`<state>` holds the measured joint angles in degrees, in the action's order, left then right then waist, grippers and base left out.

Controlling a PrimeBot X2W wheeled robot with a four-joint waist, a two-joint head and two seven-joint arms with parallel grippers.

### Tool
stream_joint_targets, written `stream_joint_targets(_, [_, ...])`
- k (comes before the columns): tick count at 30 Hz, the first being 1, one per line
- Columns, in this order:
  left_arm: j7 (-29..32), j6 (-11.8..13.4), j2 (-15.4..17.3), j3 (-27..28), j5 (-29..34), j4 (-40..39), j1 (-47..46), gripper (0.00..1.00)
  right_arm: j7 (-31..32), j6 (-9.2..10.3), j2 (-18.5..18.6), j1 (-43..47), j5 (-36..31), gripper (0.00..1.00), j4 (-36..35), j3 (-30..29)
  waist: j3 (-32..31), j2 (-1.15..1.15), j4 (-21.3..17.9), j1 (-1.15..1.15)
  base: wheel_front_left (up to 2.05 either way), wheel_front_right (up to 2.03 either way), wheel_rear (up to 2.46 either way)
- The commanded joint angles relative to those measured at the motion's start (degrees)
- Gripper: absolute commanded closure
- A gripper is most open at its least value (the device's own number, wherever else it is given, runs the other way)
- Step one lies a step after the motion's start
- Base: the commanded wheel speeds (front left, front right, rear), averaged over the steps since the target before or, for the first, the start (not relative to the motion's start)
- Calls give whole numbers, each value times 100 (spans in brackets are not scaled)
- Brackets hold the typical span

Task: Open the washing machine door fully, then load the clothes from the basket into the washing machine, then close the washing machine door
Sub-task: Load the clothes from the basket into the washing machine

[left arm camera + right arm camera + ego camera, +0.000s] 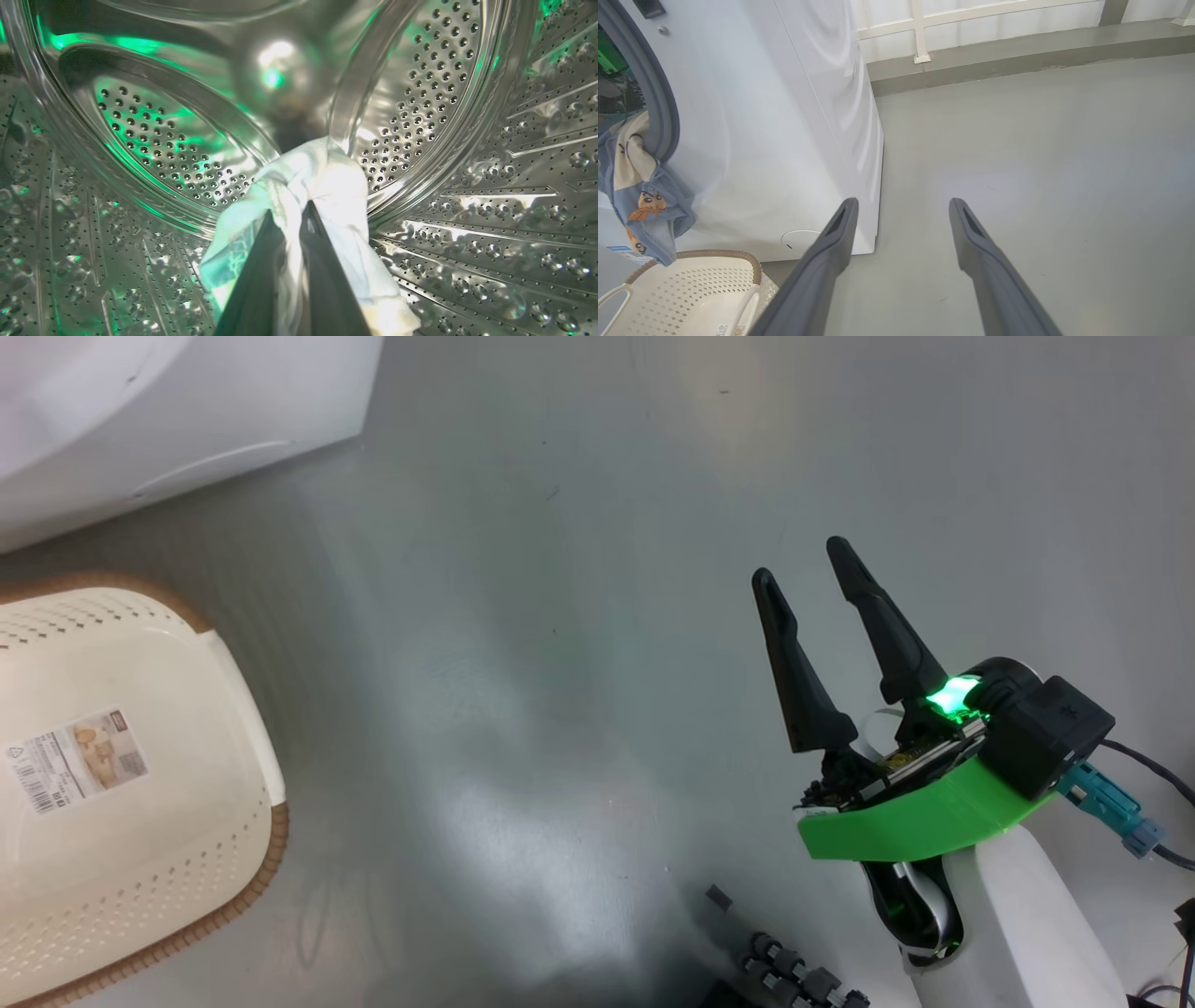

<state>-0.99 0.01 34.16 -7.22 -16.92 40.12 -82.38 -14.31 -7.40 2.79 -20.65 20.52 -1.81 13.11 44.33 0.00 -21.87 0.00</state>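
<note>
Head view: I see the basket (245, 728) low on my left, its labelled bottom showing, near the washer (187, 411). The right gripper (798, 560) hangs over the grey floor (579, 616), fingers spread wide and holding nothing. Left wrist view: the left gripper (289, 212) is inside the steel drum (444, 93), fingers nearly together, pinching what looks like white cloth (327, 177). Right wrist view: blue printed clothes (649, 205) drape over the gasket (663, 116), just above the basket.
</note>
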Motion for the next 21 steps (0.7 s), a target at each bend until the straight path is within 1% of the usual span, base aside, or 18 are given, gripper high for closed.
stream_joint_targets(1, [22,17,271,87,-30,-151,112,95,-69,-9,9,47,-46,0,-107,116,-9,0,18,0,0,0,0])
stream_joint_targets(2, [72,10,268,93,-62,-132,142,77,-69,-9,9,36,-50,0,-100,117,-21,0,29,0,0,0,0])
stream_joint_targets(3, [123,-10,257,90,-109,-112,204,40,-69,-9,9,25,-60,0,-97,115,-58,0,58,0,0,0,0])
stream_joint_targets(4, [166,-21,247,90,-140,-87,227,15,-69,-9,9,19,-63,0,-97,115,-75,0,70,0,0,0,0])
stream_joint_targets(5, [211,-38,238,88,-170,-58,255,5,-69,-9,9,10,-68,0,-97,112,-94,0,84,0,0,0,0])
stream_joint_targets(7, [228,-58,218,97,-229,-4,320,0,-69,-9,9,5,-80,0,-89,100,-152,0,112,0,0,0,0])
stream_joint_targets(15, [-55,-140,146,45,-313,176,655,0,-69,-9,9,81,-160,0,-14,12,-532,0,250,0,0,0,0])
stream_joint_targets(18, [-206,-132,72,37,-359,222,909,0,-69,-9,9,149,-191,0,24,-43,-730,0,324,0,0,0,0])
stream_joint_targets(21, [-417,-63,0,57,-401,222,1256,0,-69,-9,9,228,-253,0,59,-106,-928,0,422,0,0,0,0])
